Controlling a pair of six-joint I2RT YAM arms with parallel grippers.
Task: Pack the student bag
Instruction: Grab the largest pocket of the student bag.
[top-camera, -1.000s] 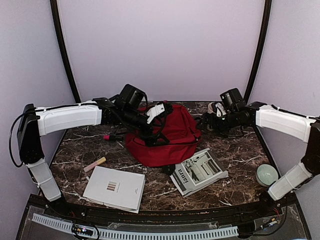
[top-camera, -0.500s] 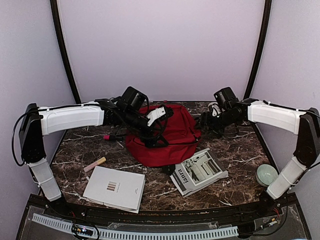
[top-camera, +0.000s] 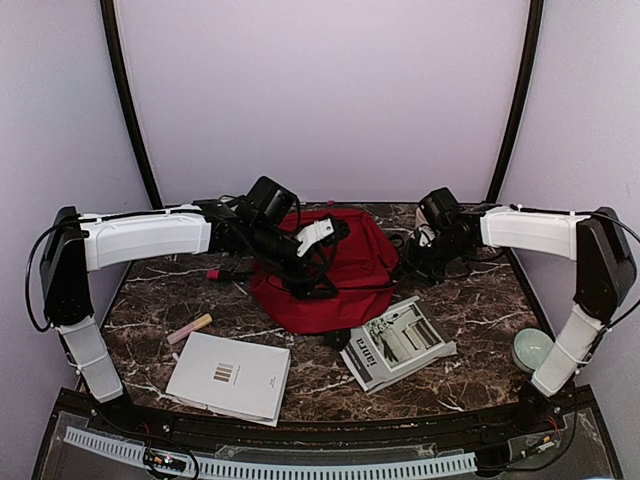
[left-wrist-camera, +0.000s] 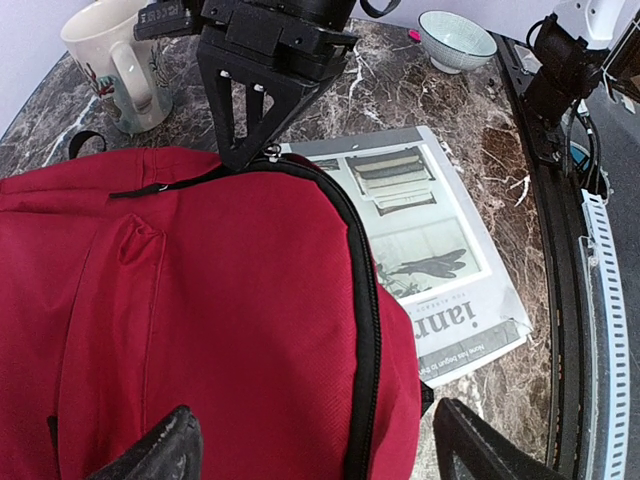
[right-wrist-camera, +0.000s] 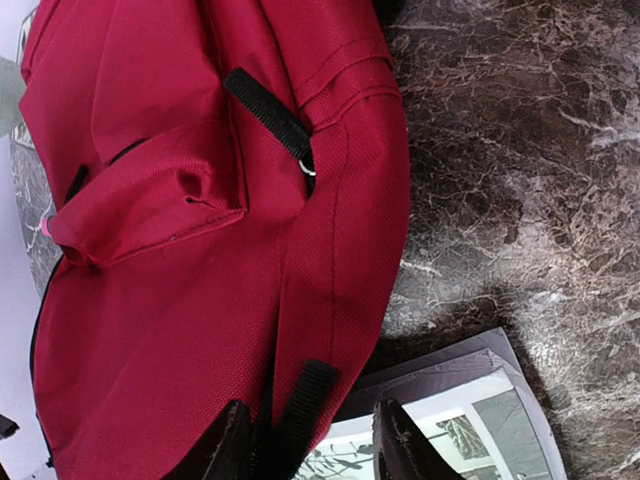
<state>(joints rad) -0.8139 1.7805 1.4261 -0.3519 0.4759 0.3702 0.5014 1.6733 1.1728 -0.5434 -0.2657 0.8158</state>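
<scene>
The student bag (top-camera: 345, 290) is a red fabric backpack lying flat at the middle back of the table, its black zipper (left-wrist-camera: 366, 300) closed. My left gripper (top-camera: 320, 262) hovers over the bag's top, open wide, its fingertips (left-wrist-camera: 165, 452) straddling the zipper with red fabric beneath. My right gripper (top-camera: 412, 258) is at the bag's right edge. Its jaws stand partly closed around that edge (right-wrist-camera: 350, 330) and a black strap loop (right-wrist-camera: 303, 400); one finger (right-wrist-camera: 398, 440) still shows a gap over the magazine. The right gripper's fingers (left-wrist-camera: 245, 120) also show at the zipper's end.
A magazine (top-camera: 398, 342) lies in front of the bag, partly under its edge (right-wrist-camera: 450, 425). A white book (top-camera: 230, 377) lies front left, with a pale marker (top-camera: 190, 328) and a red marker (top-camera: 215, 274) nearby. A mug (left-wrist-camera: 120, 65) stands to the right of the bag. A bowl (top-camera: 533, 350) sits right.
My right gripper moved down onto the bag's right edge while its jaws narrowed a lot. My left gripper edged slightly down over the bag and narrowed a little.
</scene>
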